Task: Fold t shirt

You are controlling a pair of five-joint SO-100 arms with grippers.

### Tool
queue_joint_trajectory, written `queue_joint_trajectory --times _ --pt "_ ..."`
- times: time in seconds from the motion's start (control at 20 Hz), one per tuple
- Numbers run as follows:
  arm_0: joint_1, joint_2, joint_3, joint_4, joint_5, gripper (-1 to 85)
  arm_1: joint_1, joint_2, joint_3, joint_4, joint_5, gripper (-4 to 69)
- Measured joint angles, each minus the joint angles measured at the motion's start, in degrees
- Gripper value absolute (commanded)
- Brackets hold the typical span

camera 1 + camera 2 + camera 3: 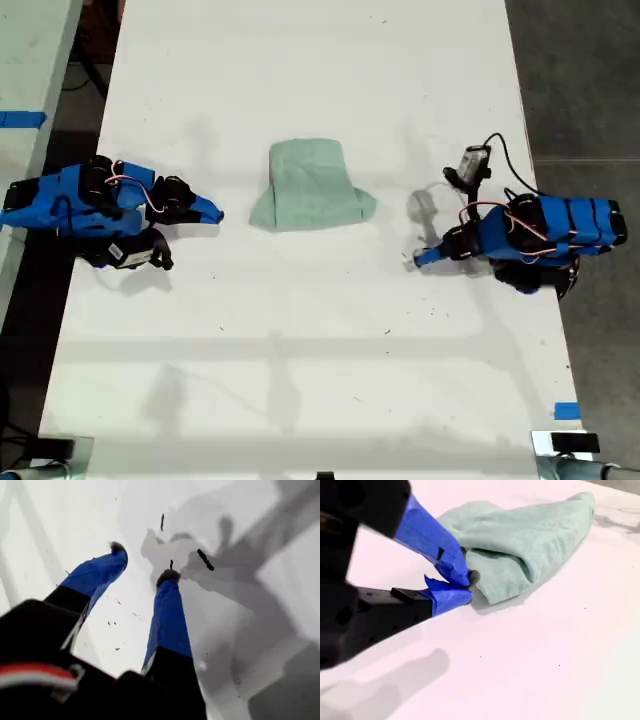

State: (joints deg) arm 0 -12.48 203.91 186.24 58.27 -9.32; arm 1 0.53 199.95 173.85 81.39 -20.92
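The t shirt (310,188) lies folded into a compact bundle on the white table (300,350), a bit above the middle of the exterior view. It is pale green and plain. It is narrow at its far end and wider at its near end, with a corner sticking out on each side.

My second gripper (212,213) lies low on the table at the exterior view's left. It points at the near left corner of the t shirt. In the second wrist view its blue jaws are pinched together at the tips (467,586), with nothing between them. The t shirt (530,535) sits right behind those tips. They may be touching the cloth there, but I cannot be sure. The exterior view seems to show a thin strip of bare table between them.

My first gripper (418,258) is at the exterior view's right, apart from the t shirt. In the first wrist view its jaws are spread wide (143,561) over bare table and grey shadows, holding nothing.

A small piece of blue tape (566,410) is stuck near the lower right corner of the exterior view.
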Motion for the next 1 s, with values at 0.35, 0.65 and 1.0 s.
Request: queue_joint_trajectory --times 0.35,0.65,1.0 --pt "14.4 0.6 0.0 0.0 -0.9 11.5 -2.0 0.0 0.0 -0.3 -15.6 13.6" --pt "14.6 0.6 0.0 0.0 -0.9 11.5 -2.0 -0.1 0.2 -0.3 -24.5 11.1" --pt "14.6 0.6 0.0 0.0 -0.9 11.5 -2.0 -0.1 0.2 -0.3 -24.8 10.4"
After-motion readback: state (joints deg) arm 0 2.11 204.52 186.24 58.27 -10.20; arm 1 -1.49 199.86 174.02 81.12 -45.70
